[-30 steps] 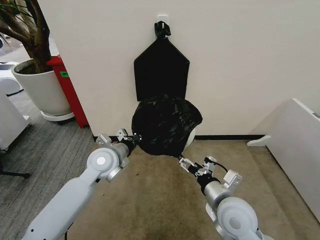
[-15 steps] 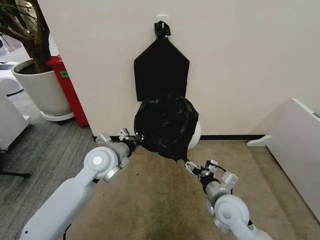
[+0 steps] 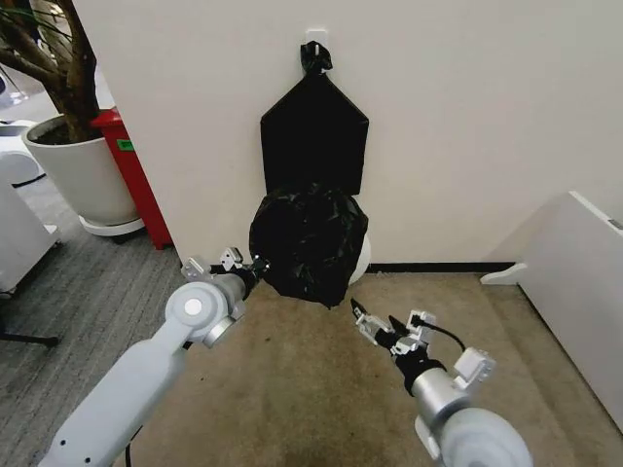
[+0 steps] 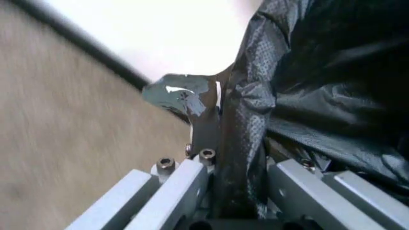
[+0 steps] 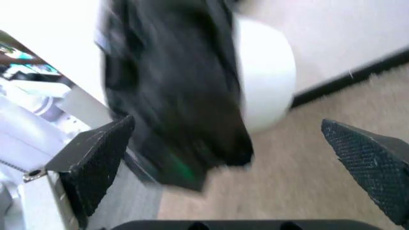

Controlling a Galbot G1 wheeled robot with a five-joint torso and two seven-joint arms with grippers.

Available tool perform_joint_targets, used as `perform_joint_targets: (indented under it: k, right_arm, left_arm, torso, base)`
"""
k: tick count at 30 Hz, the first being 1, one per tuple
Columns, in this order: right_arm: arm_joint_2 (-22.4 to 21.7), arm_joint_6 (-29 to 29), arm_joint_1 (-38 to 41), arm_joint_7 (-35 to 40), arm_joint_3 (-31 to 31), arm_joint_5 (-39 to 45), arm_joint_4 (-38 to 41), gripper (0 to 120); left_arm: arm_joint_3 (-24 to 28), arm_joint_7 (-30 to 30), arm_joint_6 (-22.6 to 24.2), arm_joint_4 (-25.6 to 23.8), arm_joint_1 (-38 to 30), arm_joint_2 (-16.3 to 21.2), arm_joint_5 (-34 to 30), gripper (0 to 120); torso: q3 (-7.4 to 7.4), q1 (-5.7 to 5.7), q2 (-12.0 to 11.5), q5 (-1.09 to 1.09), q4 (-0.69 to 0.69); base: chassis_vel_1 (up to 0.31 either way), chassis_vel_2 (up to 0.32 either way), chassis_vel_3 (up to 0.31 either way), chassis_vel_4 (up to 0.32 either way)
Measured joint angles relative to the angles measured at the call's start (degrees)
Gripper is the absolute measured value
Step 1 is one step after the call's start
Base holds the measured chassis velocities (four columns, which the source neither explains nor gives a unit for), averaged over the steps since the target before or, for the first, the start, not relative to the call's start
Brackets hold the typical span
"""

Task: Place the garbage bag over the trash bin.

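Observation:
The glossy black garbage bag hangs draped over the cream-white trash bin, which stands on the floor against the wall with a sliver of its side showing. My left gripper is at the bag's lower left edge, shut on a fold of the plastic. In the left wrist view that fold of the garbage bag runs between the fingers. My right gripper is open, well above the carpet and apart from the bag. In the right wrist view its fingertips are spread wide, facing the garbage bag and trash bin.
A flat, house-shaped black bag hangs from a wall hook just above the bin. A large white plant pot and a red box stand at the left. A white panel stands at the right. Carpet lies in front.
My right gripper has let go of the bag's lower right corner and moved up. The bag has swung left, with a sliver of the bin still showing. The left gripper still holds its edge.

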Motion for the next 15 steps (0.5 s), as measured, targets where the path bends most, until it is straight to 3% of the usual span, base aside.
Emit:
perform_joint_targets:
  k: [2,3,7,8,9,15]
  right_arm:
    - [-3.02,-1.43,1.79,0.54,4.34,5.74,2.18,100]
    - [-3.02,-1.43,1.79,0.54,4.34,5.74,2.18,100]
    - [-8.98,-5.95,6.25,0.16,11.3,18.13,3.12,100]
    - [-9.67,-6.48,6.83,-0.06,11.66,18.9,3.13,100]
    - [-12.04,-8.03,8.79,-1.56,12.33,20.38,2.86,100]
    - [-17.21,-13.92,16.78,-5.91,10.74,23.83,-2.85,100]
  left_arm:
    - [0.91,6.23,-0.67,1.63,1.61,0.93,8.84,0]
    - [0.91,6.23,-0.67,1.63,1.61,0.93,8.84,0]
    - [1.21,23.99,-3.99,5.53,5.26,2.78,27.16,0]
    - [1.19,25.91,-4.38,5.81,5.55,2.95,28.72,0]
    - [1.07,31.89,-5.8,6.34,6.65,3.67,33.14,0]
    - [0.6,43.12,-10.63,5.97,9.14,4.8,38.59,0]
  torso:
    - [0.01,0.0,0.0,-0.02,0.02]
    - [0.01,0.0,0.0,-0.02,0.02]
    - [0.0,0.0,0.0,-0.01,0.02]
    - [0.01,0.0,0.0,-0.01,0.03]
    - [0.01,0.0,0.0,-0.02,0.02]
    - [0.01,0.0,0.0,0.01,0.03]
  base:
    - [0.0,0.0,0.0,0.0]
    - [0.0,0.0,0.0,0.0]
    - [0.0,0.0,0.0,0.0]
    - [0.0,0.0,0.0,0.0]
    - [0.0,0.0,0.0,0.0]
    - [0.0,0.0,0.0,0.0]
